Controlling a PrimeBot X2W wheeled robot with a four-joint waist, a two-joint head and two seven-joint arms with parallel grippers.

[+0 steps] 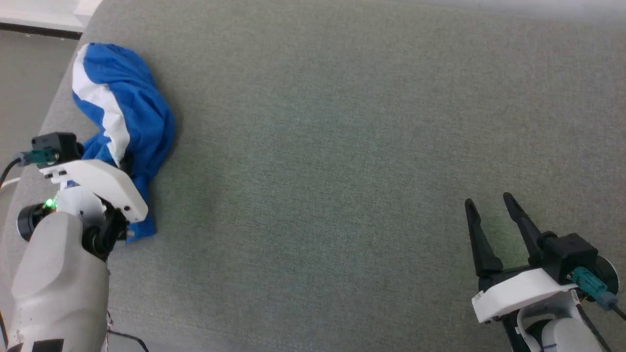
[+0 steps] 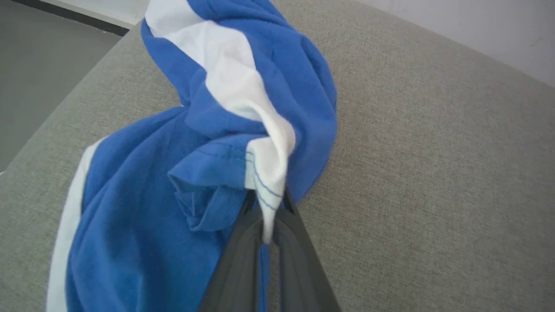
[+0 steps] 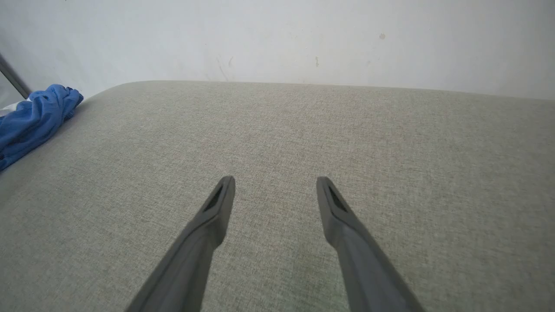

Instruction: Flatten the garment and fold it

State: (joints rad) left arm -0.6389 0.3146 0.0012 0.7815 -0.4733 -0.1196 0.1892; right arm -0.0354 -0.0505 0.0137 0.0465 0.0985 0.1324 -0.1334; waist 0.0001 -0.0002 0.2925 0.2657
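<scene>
1. At nine o'clock my left gripper (image 2: 266,206) is pinched on a stitched hem corner of the garment (image 1: 124,107), which lies bunched and twisted at ten o'clock near the edge of the pad (image 1: 318,171)
2. Flattening, I judge, has barely begun: next I should drag it centreward and find a second corner
3. Thin fabric drapes limp; the grey woven pad looks grippy
4. At four o'clock my right gripper (image 1: 486,199) hovers spread wide, empty

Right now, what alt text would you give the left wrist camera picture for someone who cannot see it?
The left gripper, its two dark fingers closed, pinches a white-striped edge of the garment, crumpled bright blue shorts heaped on a grey cloth-covered surface. A pale wall stands beyond.
</scene>
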